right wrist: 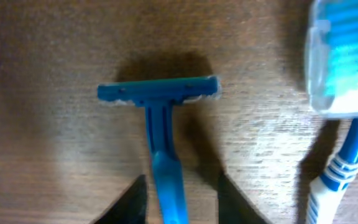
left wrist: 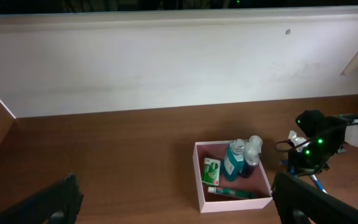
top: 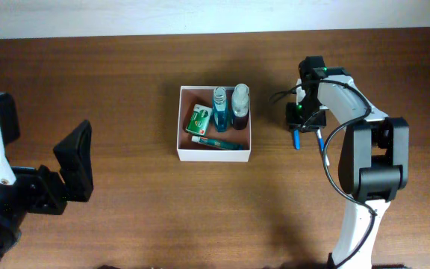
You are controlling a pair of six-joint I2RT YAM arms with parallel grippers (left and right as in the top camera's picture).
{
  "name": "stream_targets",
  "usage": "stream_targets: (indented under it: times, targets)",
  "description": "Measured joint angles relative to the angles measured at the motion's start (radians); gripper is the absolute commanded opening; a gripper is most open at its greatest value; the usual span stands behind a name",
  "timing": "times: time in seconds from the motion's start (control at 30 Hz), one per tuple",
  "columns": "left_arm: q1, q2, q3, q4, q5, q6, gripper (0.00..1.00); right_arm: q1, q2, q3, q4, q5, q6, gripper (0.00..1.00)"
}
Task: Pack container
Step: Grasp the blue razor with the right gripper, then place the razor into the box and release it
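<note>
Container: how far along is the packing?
Done: a teal bottle, a second bottle, a green packet and a tube sit in the container. In hand: the right gripper straddles the blue razor handle, jaws not closed on it. Remaining: razor and toothbrush are outside on the table. The left gripper hangs open, far off.

Bare tabletop (top: 125, 90) wide open left of the box (top: 215, 155), narrow clear strip on its right, upright bottles (top: 220, 112) blocking its far corner, toothbrush (right wrist: 347, 93) just beside the razor (right wrist: 160, 118) — tight for the right tool (right wrist: 181, 180).
</note>
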Motion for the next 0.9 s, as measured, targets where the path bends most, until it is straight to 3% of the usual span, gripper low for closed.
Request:
stream_targets:
  times: [0.13, 0.4, 0.53, 0.63, 0.77, 0.9]
  targets:
    - [0.000, 0.000, 0.000, 0.000, 0.000, 0.000, 0.99, 0.000, 0.000, -0.001, 0.001, 0.009, 0.003, 0.05]
    - [0.000, 0.000, 0.000, 0.000, 0.000, 0.000, 0.99, 0.003, -0.031, -0.015, -0.068, 0.010, 0.005, 0.04]
    - [0.000, 0.000, 0.000, 0.000, 0.000, 0.000, 1.00, 0.036, -0.179, -0.023, -0.117, 0.002, 0.005, 0.04]
    - [0.000, 0.000, 0.000, 0.000, 0.000, 0.000, 0.99, 0.110, -0.383, -0.021, -0.111, -0.023, -0.013, 0.04]
    - [0.000, 0.000, 0.000, 0.000, 0.000, 0.000, 1.00, 0.300, -0.607, 0.002, -0.065, -0.053, -0.174, 0.04]
    - [0.000, 0.000, 0.000, 0.000, 0.000, 0.000, 1.00, 0.479, -0.626, 0.008, -0.060, -0.068, -0.397, 0.04]
